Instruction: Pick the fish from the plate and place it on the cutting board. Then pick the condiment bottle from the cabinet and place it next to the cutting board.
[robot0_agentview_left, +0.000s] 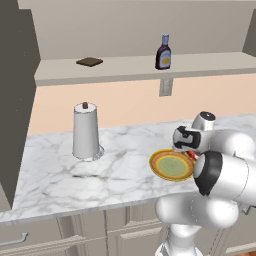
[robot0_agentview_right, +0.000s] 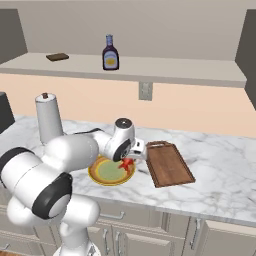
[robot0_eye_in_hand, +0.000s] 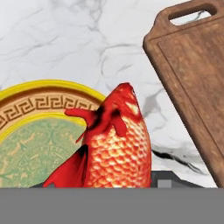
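Observation:
The red-orange fish (robot0_eye_in_hand: 116, 144) stands close between my fingertips (robot0_eye_in_hand: 168, 179), its head reaching past the yellow rim of the plate (robot0_eye_in_hand: 43, 85). My gripper (robot0_agentview_right: 129, 159) hangs low over the plate's right edge (robot0_agentview_right: 100, 179), shut on the fish (robot0_agentview_right: 126, 164). Just right of the plate lies the dark wooden cutting board (robot0_agentview_right: 170, 165), handle toward the wall, also seen in the hand view (robot0_eye_in_hand: 197, 74). In the left base view the gripper (robot0_agentview_left: 189, 152) sits at the plate's (robot0_agentview_left: 155, 167) far right rim. The condiment bottle (robot0_agentview_left: 163, 52) stands upright on the cabinet ledge (robot0_agentview_left: 125, 67).
A tall white paper-towel roll (robot0_agentview_left: 86, 131) stands on the marble counter, left of the plate. A small flat dark slab (robot0_agentview_left: 89, 62) lies on the ledge's left part. A wall outlet (robot0_agentview_right: 145, 91) sits under the ledge. Beige drawers run below the counter edge.

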